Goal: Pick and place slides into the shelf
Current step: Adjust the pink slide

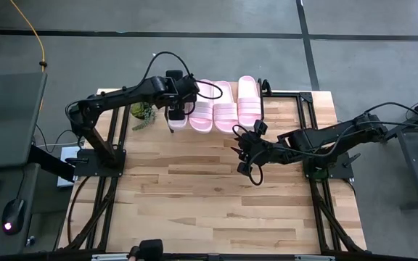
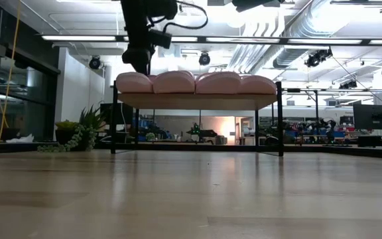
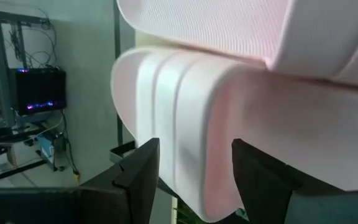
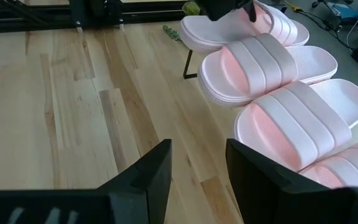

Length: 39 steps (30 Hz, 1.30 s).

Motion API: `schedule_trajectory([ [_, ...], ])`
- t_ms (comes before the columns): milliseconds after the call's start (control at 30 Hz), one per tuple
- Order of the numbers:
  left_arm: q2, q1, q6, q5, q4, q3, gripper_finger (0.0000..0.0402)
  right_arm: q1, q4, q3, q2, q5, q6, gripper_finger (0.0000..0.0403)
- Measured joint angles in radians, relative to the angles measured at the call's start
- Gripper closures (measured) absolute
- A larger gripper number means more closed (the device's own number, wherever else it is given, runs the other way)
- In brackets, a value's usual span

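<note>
Four pale pink slides lie side by side, soles down, on the shelf (image 2: pixel 197 101) at the table's far edge: (image 2: pixel 133 82), (image 2: pixel 174 81), (image 2: pixel 219 81), (image 2: pixel 257 84). My left gripper (image 2: pixel 140 65) is open just above the leftmost slide (image 4: pixel 197 30). In the left wrist view its fingers (image 3: pixel 138 180) stand on either side of that slide's ribbed strap (image 3: pixel 185 124). My right gripper (image 1: pixel 248 156) is open and empty, hovering over the table's middle, nearer than the shelf; its wrist view looks toward the slides (image 4: pixel 272 62). My left gripper comes at the leftmost slide's ribbed strap (image 3: pixel 191 143) from above, with one open finger at each side. I cannot tell whether the fingers touch it. The slide lies flat on the shelf board.
A small green plant (image 1: pixel 142 112) sits left of the shelf, close to my left arm. The shelf's black frame (image 1: pixel 265 90) stands by the far edge. Bare wood planks (image 1: pixel 209 203) stretch from the shelf to the near edge.
</note>
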Motion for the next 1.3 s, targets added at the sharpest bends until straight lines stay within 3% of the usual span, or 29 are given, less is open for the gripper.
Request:
schedule_trajectory([
  [267,0.000,-0.059,-0.003,0.018,-0.026,0.075,0.0217,0.000,-0.001,0.000,0.000,0.000,0.000,0.0261],
  [600,0.000,-0.145,-0.064,0.037,-0.074,0.085,0.0218,0.000,-0.005,0.000,0.000,0.000,-0.018,0.0261],
  [933,-0.039,-0.164,-0.101,0.269,-0.061,0.085,0.0218,0.000,0.048,0.000,0.000,0.015,-0.081,0.0261],
  [1300,-0.209,-0.164,-0.134,0.472,-0.014,0.085,0.0218,0.000,0.103,0.000,-0.008,-0.018,-0.134,0.0261],
])
